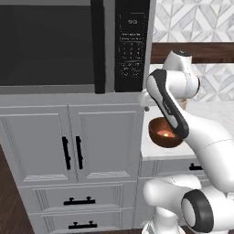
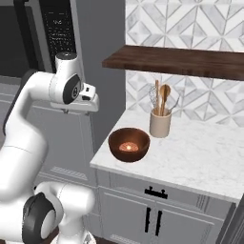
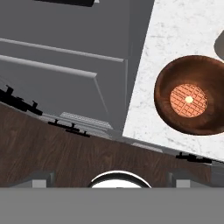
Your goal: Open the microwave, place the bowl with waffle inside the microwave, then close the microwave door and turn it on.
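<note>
The microwave (image 1: 59, 45) is built in above grey cabinets, its dark glass microwave door (image 1: 45, 43) shut, with a black bar handle (image 1: 98, 45) and a keypad (image 1: 132, 45) to its right. On the marble counter's left corner stands the reddish-brown bowl (image 2: 114, 143) holding the small orange waffle (image 2: 128, 147). In the hand view the bowl (image 3: 166, 87) and waffle (image 3: 188, 100) lie at the right. My gripper (image 2: 85, 109) hangs open and empty, pointing down, beside the cabinet wall, left of and above the bowl. Its fingertips (image 3: 41, 177) stand wide apart. My arm hides part of the bowl (image 1: 157, 125) in the left base view.
A beige utensil crock (image 2: 160, 124) with wooden spoons stands behind the bowl. A dark wooden shelf (image 2: 181, 62) juts out over the counter (image 2: 205, 152). Grey cabinet doors (image 1: 41, 146) and drawers sit below the microwave. Wood floor (image 3: 43, 144) lies beneath the hand.
</note>
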